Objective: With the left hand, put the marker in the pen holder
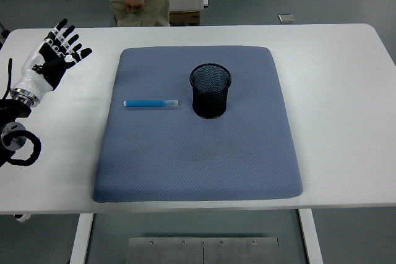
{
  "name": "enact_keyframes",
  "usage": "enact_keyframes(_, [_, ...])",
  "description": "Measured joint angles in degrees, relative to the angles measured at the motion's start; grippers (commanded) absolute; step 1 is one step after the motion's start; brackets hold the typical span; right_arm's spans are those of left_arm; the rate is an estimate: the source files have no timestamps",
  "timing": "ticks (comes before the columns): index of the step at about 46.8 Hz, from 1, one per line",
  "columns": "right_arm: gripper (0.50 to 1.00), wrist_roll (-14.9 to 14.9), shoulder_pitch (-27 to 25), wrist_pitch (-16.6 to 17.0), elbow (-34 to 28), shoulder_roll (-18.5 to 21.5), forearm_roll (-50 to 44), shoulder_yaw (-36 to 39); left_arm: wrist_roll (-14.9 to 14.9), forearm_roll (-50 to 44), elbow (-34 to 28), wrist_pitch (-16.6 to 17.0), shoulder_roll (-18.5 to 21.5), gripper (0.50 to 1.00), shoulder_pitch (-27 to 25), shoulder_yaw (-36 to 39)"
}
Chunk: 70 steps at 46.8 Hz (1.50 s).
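Bench edge, grey mat, marker lying flat left of pen holder. Left hand spread, empty, well apart. Reach step; next needs a pinch on marker.

marker: blue barrel with a pale, clear-looking cap at its right end. lies flat on the grey pad, long axis running left-right, roughly parallel to the bench's near edge. sits in the pad's left half, nothing touching it.

pen holder: black wire-mesh cup, round, upright, mouth open upward. stands near the pad's centre, slightly toward the far side. it is just right of the marker's capped end, with a small gap between the two.
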Motion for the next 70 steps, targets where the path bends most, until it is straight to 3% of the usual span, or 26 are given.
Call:
enact_keyframes(31, [1.0, 0.0, 0.0, 0.0, 0.0, 0.0, 0.0, 0.0, -0.11, -0.03, -0.01, -0.12, 0.34, 1.0, 0.47, -0.39])
enact_keyframes(41, [1.0, 0.0, 0.0, 0.0, 0.02, 0.0, 0.0, 0.0, -0.58, -0.73, -0.01, -4.96, -0.24, 1.0, 1.62, -0.45])
enact_keyframes(50, [1.0, 0.0, 0.0, 0.0, 0.02, 0.0, 0.0, 0.0, -0.09, -0.27, 0.05, -4.59, 0.21, 1.0, 1.02, -0.59])
enact_keyframes(60, [1.0, 0.0, 0.0, 0.0, -0.02, 0.0, 0.0, 0.0, 0.19, 0.54, 0.33, -3.95, 0.61, 1.0, -2.52, 1.33])
enact_keyframes(70, [1.0, 0.01, 0.01, 0.0, 0.03, 0.0, 0.0, 0.01, 0.19, 1.0, 0.13, -3.17, 0.51, 1.0, -8.53, 11.07])
